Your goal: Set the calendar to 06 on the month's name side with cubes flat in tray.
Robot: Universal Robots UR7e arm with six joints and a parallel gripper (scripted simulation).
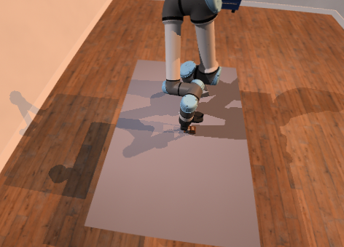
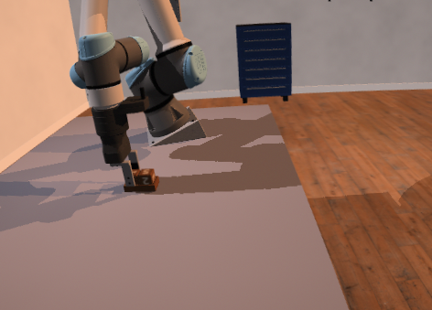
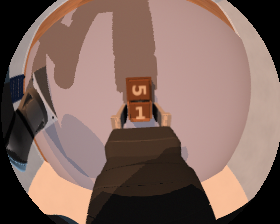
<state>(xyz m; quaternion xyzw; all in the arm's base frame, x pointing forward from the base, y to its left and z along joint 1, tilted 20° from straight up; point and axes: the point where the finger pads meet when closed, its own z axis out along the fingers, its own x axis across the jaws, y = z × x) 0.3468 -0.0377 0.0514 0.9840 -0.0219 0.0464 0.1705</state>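
Pincer: the gripper (image 1: pixel 186 130) (image 2: pixel 131 176) (image 3: pixel 141 117) points down to the tray, its two fingers standing wide and holding nothing.
Cube with 1 on top: this cube (image 3: pixel 140 112) is between the two fingers, with a small gap at each side in the wrist view.
Cube with 5 on top: the other cube (image 1: pixel 193 129) (image 2: pixel 146 176) (image 3: pixel 139 90) is just beyond the fingers, beside the first one; its 5 is not upright in the wrist view, while the 1 is.
Tray: the brown tray (image 2: pixel 142 188) is below the fingertips, around the feet of the cubes, and lies on the grey table top (image 1: pixel 175 190) (image 2: pixel 183 248) (image 3: pixel 200 75).
Side digit: a pale 2-like figure is on the outer cube, in the exterior view.
Month side: its name I cannot read, so the date there I cannot tell.
Arm: it rises above the pincer; the wedge-shaped mount (image 2: pixel 194 133) is well apart from the tray.
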